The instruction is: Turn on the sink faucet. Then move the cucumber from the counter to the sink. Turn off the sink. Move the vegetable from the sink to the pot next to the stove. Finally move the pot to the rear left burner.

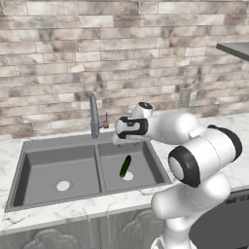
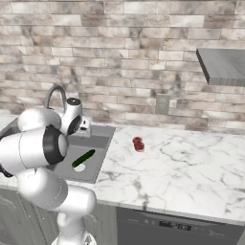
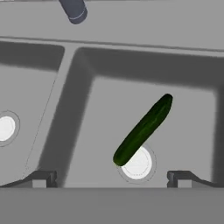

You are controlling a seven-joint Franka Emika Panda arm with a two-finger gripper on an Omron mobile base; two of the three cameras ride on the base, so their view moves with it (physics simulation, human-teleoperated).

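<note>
I see the cucumber (image 3: 143, 130) lying slantwise in the right basin of the sink (image 1: 44, 160), one end over the pale drain (image 3: 139, 164). My gripper (image 3: 111, 178) hangs above it, jaws spread wide, holding nothing. The sink faucet (image 1: 94, 116) stands behind the divider. Something small and red (image 2: 139, 144) sits on the counter (image 2: 191, 172); I cannot identify it.

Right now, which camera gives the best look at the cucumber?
The hand view: the cucumber lies large and unobstructed in the sink's right basin, one end over the drain. Both base views show it small, beside the arm.
</note>
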